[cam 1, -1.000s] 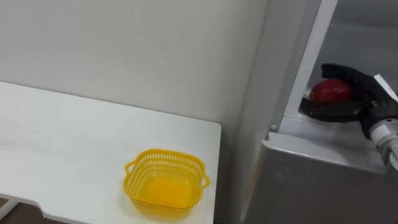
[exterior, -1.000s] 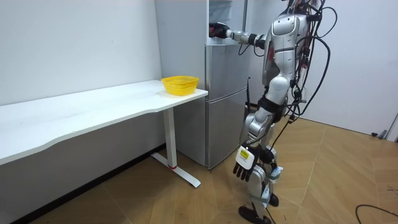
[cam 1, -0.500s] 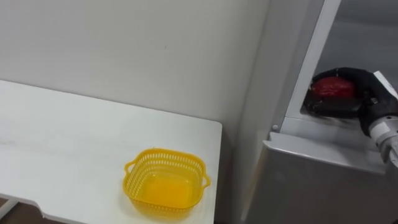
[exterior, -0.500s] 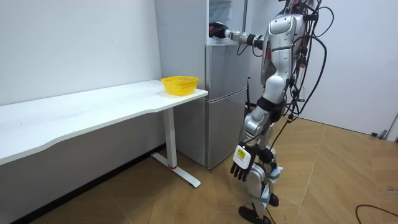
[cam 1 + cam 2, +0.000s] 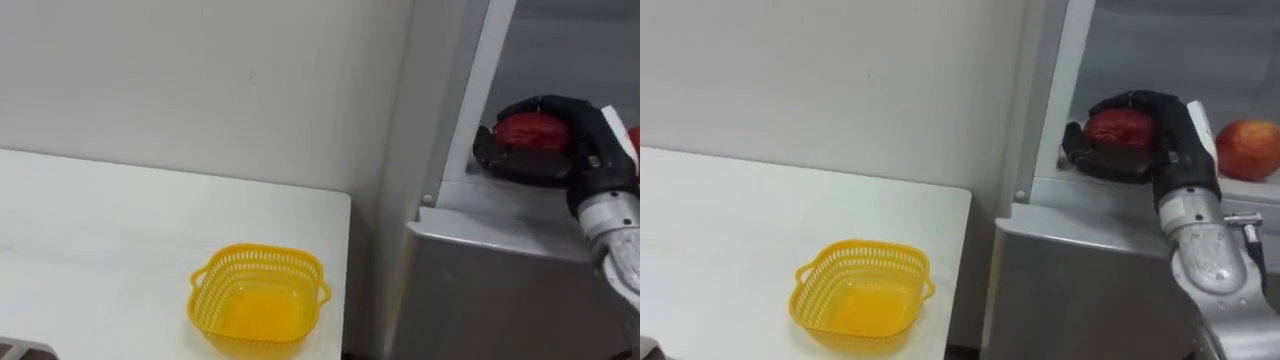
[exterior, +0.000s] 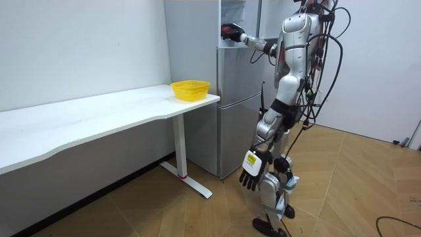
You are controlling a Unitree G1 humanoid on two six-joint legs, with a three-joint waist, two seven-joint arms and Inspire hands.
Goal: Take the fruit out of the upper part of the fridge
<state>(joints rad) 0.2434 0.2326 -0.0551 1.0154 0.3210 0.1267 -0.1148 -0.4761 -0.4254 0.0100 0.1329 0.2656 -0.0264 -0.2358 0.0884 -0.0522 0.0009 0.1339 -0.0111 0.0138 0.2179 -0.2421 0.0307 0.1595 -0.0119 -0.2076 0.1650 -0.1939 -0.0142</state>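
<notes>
Fruit (image 5: 1120, 128), seemingly a red apple, sits gripped in right hand (image 5: 1170, 135) inside fridge (image 5: 1090, 270), second fruit (image 5: 1248, 150) just beside.

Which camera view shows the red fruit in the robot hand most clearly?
The right eye view: the red fruit sits inside the picture, with the right robot hand curled round it. The left eye view shows the same, nearer its edge. The room view gives a tiny reddish spot.

My right hand (image 5: 1168, 130) sits inside the fridge (image 5: 1090, 270) opening: post (image 5: 1050, 90) close at its left, loose apple (image 5: 1246, 148) near its right. I see open desk (image 5: 100, 230) around the basket (image 5: 258, 300).
</notes>
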